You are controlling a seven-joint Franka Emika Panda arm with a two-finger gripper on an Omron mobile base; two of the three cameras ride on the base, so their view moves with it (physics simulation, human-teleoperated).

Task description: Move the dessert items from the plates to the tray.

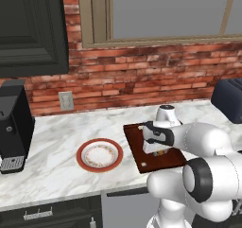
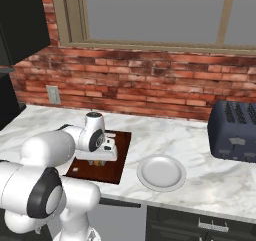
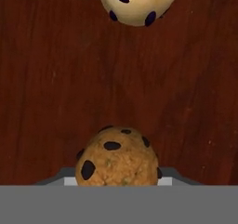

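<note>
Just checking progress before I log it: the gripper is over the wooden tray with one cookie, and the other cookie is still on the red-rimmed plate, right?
Not quite. The red-rimmed plate is bare. The hand view shows both cookies over the wooden tray: a tan-brown cookie at the gripper and a paler cookie beyond it.

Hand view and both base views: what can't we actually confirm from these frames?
- Gripper: in both base views the fingertips show only small below the hand; contact with the brown cookie can't be seen.
- Brown cookie: hand view, lower part hidden behind the gripper's grey body.
- Pale cookie: hand view, cut by the top edge.
- Tray: left base view, arm hides its right side, so the cookies on it are barely seen.
- Toaster: right base view, cut by the edge.
</note>
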